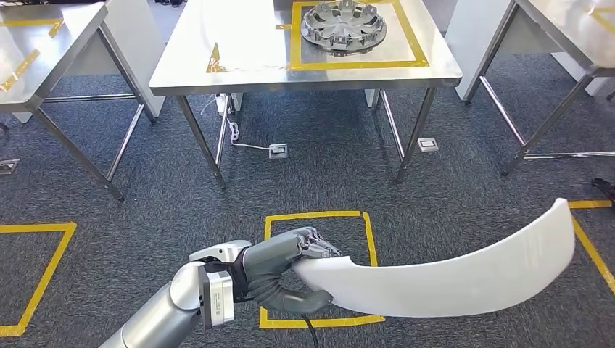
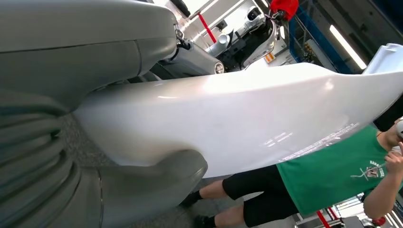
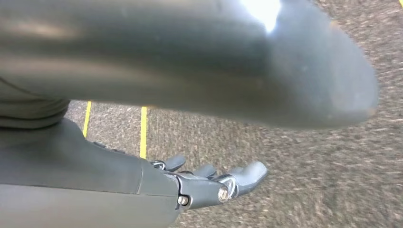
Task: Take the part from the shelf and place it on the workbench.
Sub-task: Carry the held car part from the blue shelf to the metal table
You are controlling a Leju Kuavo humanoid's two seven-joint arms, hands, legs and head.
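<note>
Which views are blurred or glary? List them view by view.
Head view: sharp, evenly lit, mild sheen on the steel workbench. Left wrist view: bright glare patches on the white part, the left hand close and soft. Right wrist view: motion-smeared carpet, the right hand with its thumb blurred, a blown-out highlight at the top.

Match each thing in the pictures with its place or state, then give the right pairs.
Things:
1. white curved part
2. wheel cover
3. right hand
4. white cable

Places or states:
A. open, above the carpet
B. on the floor under the workbench
C. held by the left hand
D. inside a yellow tape square on the workbench

Pairs: 1-C, 2-D, 3-A, 4-B
</note>
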